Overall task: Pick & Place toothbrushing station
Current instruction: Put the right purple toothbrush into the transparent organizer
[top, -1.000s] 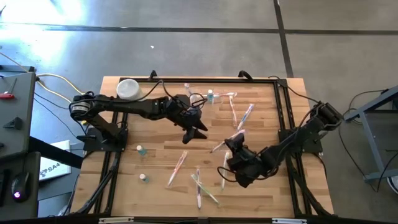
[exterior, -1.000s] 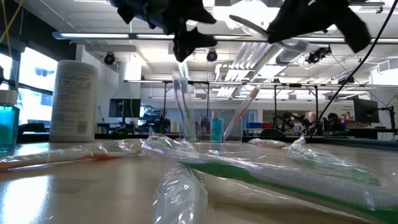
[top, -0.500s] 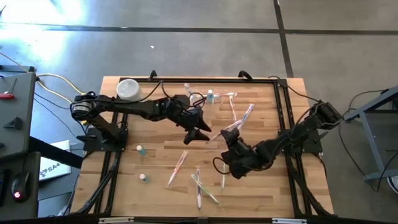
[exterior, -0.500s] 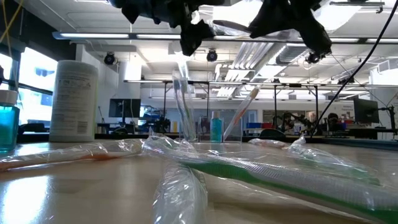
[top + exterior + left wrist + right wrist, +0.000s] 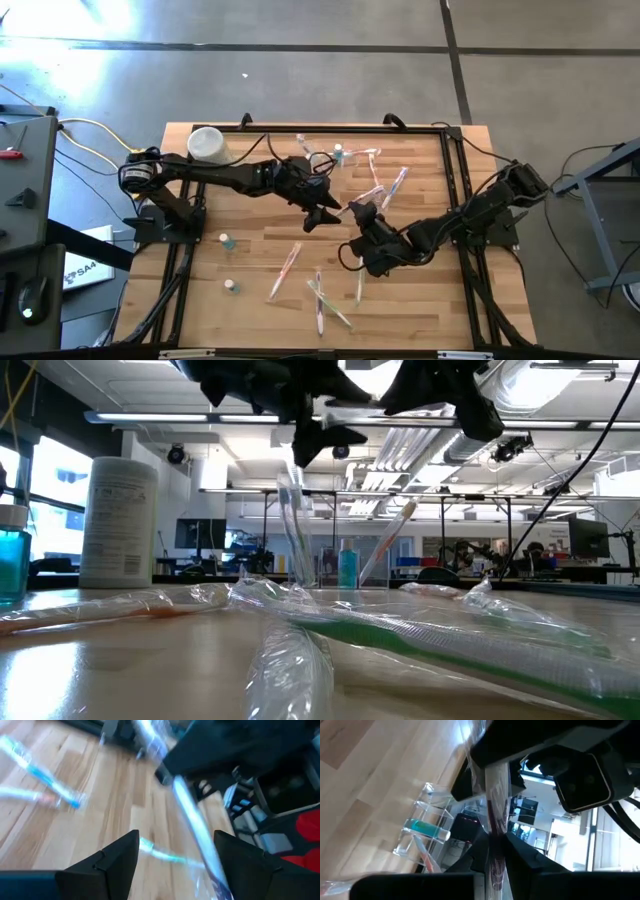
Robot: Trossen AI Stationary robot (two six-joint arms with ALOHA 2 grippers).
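Note:
The toothbrushing station (image 5: pixel 322 157), a small clear holder with a teal bottle in it, stands on the table at the far middle. It also shows in the right wrist view (image 5: pixel 424 826) and the low view (image 5: pixel 335 572). My right gripper (image 5: pixel 358 224) is above mid-table, shut on a plastic-wrapped toothbrush (image 5: pixel 495 785). My left gripper (image 5: pixel 326 213) is open just to its left. Its fingers (image 5: pixel 116 861) stand on either side of the wrapped toothbrush (image 5: pixel 189 815); I cannot tell whether they touch it. My right gripper pinches the wrapped toothbrush (image 5: pixel 493 827) between its two fingers. The toothbrush is lifted clear of the table. It sticks out past the fingertips toward my left gripper, its free end between that gripper's open fingers.
A white canister (image 5: pixel 205 143) stands at the far left. Small teal bottles (image 5: pixel 226 241) stand near the left edge. Several wrapped toothbrushes lie on the near half (image 5: pixel 285 270) and far right (image 5: pixel 395 185) of the table.
My right gripper has carried the wrapped toothbrush up and toward the table's left and far side, up to my left gripper. My left gripper has shifted a little toward the right edge, so the toothbrush's free end now lies between its fingers.

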